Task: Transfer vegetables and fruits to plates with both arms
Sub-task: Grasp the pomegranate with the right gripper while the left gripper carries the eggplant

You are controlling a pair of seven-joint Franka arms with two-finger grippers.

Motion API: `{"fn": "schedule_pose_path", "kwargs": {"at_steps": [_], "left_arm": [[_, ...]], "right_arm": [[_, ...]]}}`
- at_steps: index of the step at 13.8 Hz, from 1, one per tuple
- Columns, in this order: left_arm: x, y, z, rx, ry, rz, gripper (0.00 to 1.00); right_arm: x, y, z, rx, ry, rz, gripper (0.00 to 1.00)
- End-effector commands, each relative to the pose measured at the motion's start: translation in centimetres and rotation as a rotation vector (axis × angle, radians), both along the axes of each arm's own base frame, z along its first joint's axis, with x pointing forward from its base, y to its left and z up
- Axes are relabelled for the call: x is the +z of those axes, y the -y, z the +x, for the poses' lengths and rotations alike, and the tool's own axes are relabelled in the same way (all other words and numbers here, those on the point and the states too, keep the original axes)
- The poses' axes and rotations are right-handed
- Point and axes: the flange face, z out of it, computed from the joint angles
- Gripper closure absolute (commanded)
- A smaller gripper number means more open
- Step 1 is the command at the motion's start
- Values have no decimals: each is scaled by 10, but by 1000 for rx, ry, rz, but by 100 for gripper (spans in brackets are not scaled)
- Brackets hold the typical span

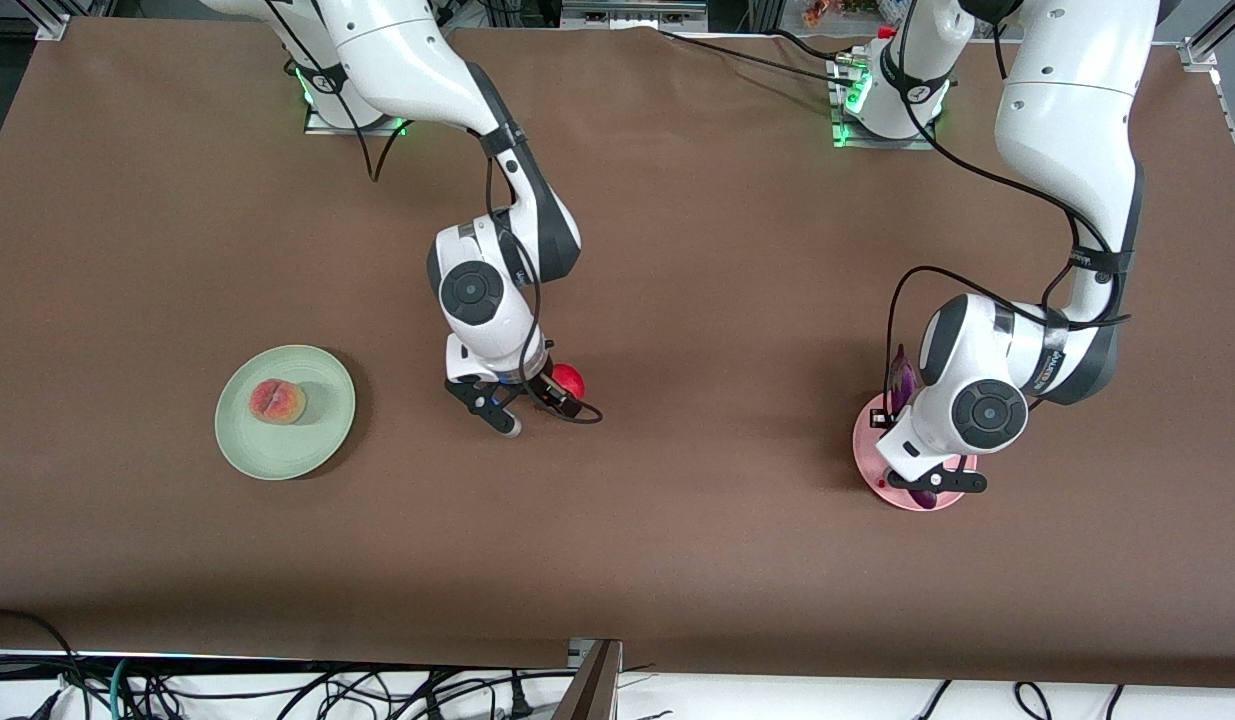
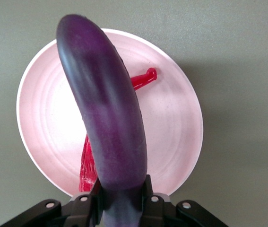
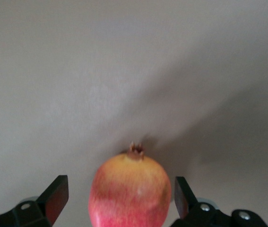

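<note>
Now: left pincer point(image 2: 119, 201) grips glossy purple eggplant point(image 2: 108, 109) | right pincer point(image 3: 117, 198) agape around pomegranate point(image 3: 130, 191)

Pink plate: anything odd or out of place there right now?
Nothing looks wrong. The left gripper is shut on the eggplant, held over the pink plate; the chili pepper already lies on it, partly hidden under the eggplant. No spill or damage shows.

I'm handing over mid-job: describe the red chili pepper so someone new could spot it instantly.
Find the pale pink round plate at the left arm's end of the brown table. The thin curved red chili pepper lies on it, partly hidden under the long glossy purple eggplant held over the plate by the left gripper. It is the only red, slim thing there.
</note>
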Motion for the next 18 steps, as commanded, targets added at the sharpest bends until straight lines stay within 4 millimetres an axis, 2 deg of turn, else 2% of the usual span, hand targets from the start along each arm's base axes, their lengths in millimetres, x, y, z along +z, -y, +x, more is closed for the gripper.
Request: {"fn": "schedule_pose_path", "kwargs": {"at_steps": [1, 2, 3, 5, 6, 7, 8, 9, 10, 11, 12, 13, 15, 18], "left_arm": [[3, -3, 2, -13, 10, 8, 47], [2, -2, 1, -10, 8, 3, 9], [2, -1, 1, -8, 9, -2, 0], [4, -1, 2, -7, 11, -4, 0], [3, -1, 1, -6, 9, -3, 0], [4, -1, 2, -8, 10, -4, 0], [8, 1, 2, -8, 14, -6, 0], [18, 5, 4, -11, 26, -6, 0], [38, 8, 4, -14, 41, -8, 0], [63, 11, 1, -16, 41, -8, 0], [87, 13, -1, -17, 48, -10, 0], [115, 11, -4, -18, 64, -11, 0], [153, 7, -8, -55, 89, -19, 0], [221, -6, -25, -106, 103, -26, 0]], "right_arm": [[-10, -8, -7, -11, -4, 10, 1], [-14, -9, -7, -9, -6, 5, 1], [-16, -8, -8, -7, -8, 2, 1], [-24, -7, -9, -1, -13, -9, 1], [-26, -7, -9, 8, -11, -11, 4], [-25, -7, -7, 10, 6, -6, 20], [-27, -6, -7, 1, 7, -7, 49], [-24, -9, -8, 19, 12, -5, 71], [-17, -8, -6, 21, 11, 0, 80], [-10, -4, -5, 35, -5, -10, 80], [5, 2, -3, 76, -36, -16, 80], [20, 20, 5, 130, -57, -35, 80], [48, 69, 21, 248, -118, -79, 80], [69, 166, 43, 433, -231, -142, 80]]}}
